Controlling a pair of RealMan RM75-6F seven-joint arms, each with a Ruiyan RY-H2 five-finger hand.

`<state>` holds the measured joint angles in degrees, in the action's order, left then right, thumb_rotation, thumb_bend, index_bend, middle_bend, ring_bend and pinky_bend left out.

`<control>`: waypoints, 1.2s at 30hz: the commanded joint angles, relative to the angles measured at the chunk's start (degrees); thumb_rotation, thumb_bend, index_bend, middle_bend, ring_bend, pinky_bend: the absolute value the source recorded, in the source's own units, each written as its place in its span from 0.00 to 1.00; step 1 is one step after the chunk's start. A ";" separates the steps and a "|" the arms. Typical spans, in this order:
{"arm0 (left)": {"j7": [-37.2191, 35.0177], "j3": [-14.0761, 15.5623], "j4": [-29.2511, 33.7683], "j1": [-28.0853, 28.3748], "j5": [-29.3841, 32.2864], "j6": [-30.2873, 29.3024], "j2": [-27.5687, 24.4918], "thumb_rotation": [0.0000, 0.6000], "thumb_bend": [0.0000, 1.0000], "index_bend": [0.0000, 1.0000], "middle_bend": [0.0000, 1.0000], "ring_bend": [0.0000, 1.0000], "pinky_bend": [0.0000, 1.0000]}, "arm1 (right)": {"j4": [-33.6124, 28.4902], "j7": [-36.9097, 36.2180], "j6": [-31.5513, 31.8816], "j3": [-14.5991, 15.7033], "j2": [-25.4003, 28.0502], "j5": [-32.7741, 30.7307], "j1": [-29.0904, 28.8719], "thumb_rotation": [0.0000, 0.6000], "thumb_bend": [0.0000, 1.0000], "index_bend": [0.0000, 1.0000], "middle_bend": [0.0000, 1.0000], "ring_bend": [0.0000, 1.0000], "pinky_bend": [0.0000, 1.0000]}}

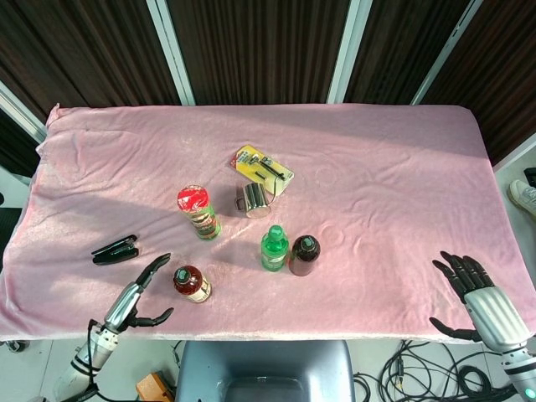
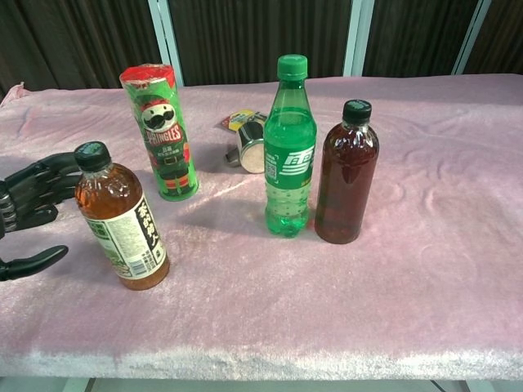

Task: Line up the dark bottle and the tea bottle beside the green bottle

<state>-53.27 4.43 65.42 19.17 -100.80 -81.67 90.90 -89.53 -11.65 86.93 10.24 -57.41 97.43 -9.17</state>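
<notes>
Tea bottle [image 2: 120, 222], left hand [image 2: 29, 214] partly cropped

Dark bottle [image 2: 346, 171] stands just right of green bottle [image 2: 289, 147]; tea bottle [image 2: 118, 217] far left.

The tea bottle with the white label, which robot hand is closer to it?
The left hand. It sits open right beside the tea bottle, not touching it. The right hand is far off at the table's other front corner, past the green bottle and dark bottle.

Upright green bottle [image 2: 289, 147] and dark bottle [image 2: 346, 173] side by side near the table's [image 1: 402, 167] front edge, amber tea bottle [image 2: 119, 218] apart toward its left end.
</notes>
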 commanded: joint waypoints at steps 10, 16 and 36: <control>1.74 -0.81 3.78 3.29 2.08 3.75 1.02 1.00 0.31 0.00 0.01 0.00 0.07 | -0.15 0.43 -0.95 -0.83 0.02 1.20 0.82 1.00 0.33 0.00 0.00 0.00 0.11; 3.20 -1.53 5.05 4.70 4.04 6.51 2.05 1.00 0.31 0.00 0.04 0.02 0.10 | 0.01 -0.35 -0.76 -0.82 0.30 2.57 1.19 1.00 0.33 0.00 0.00 0.00 0.11; 6.38 -4.07 4.93 6.14 8.05 8.19 6.41 1.00 0.35 0.52 0.61 0.38 0.29 | 0.41 -1.89 -0.82 -1.72 0.83 3.62 2.10 1.00 0.33 0.00 0.00 0.00 0.11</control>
<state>-46.90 0.60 70.53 25.34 -92.91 -73.21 97.09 -89.13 -13.53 86.10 8.53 -56.59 101.04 -7.08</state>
